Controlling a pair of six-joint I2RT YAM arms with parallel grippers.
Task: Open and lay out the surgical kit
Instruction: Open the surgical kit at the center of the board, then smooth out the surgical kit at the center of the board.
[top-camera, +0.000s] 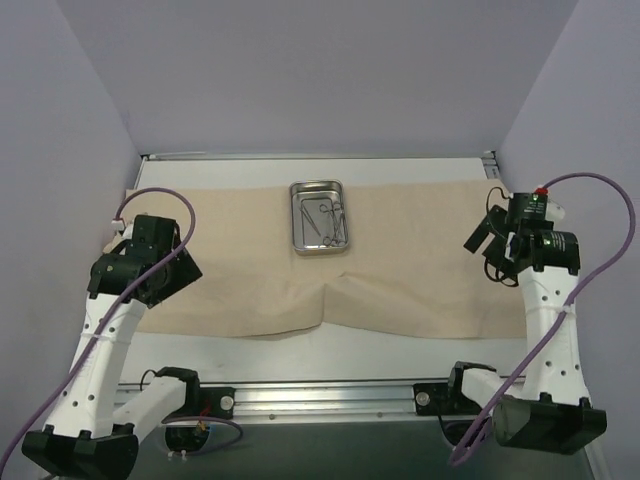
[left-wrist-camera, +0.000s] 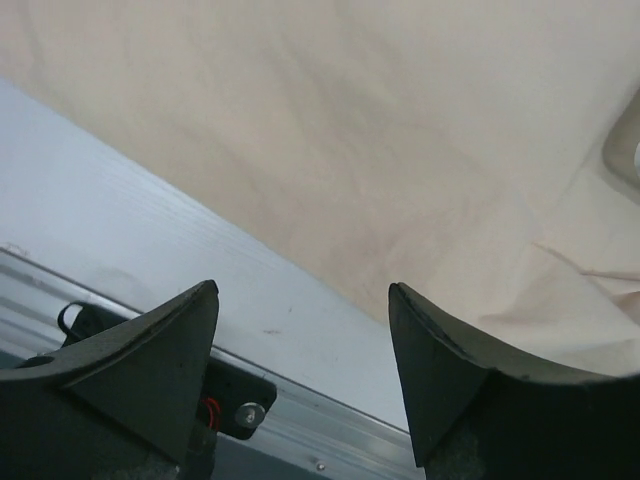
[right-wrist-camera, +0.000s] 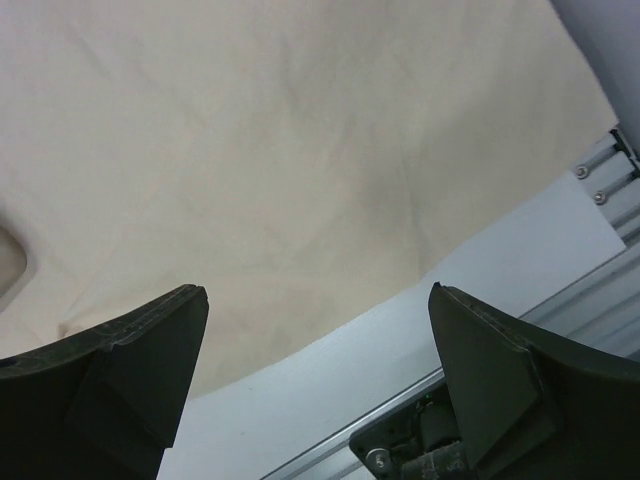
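The beige cloth wrap (top-camera: 400, 270) lies spread flat across the table, with a crease at its near edge. The shiny steel tray (top-camera: 319, 217) stands on it at the back middle, with thin ring-handled instruments (top-camera: 328, 220) inside. My left gripper (top-camera: 170, 268) is open and empty above the cloth's left part. In the left wrist view (left-wrist-camera: 303, 300) the cloth (left-wrist-camera: 400, 140) fills the upper frame. My right gripper (top-camera: 482, 238) is open and empty above the cloth's right end. The right wrist view (right-wrist-camera: 318, 295) looks down on the cloth (right-wrist-camera: 250, 150).
A metal rail (top-camera: 320, 398) runs along the table's near edge between the arm bases. White table surface (top-camera: 330, 355) shows in front of the cloth. Lilac walls (top-camera: 300, 70) enclose the back and both sides.
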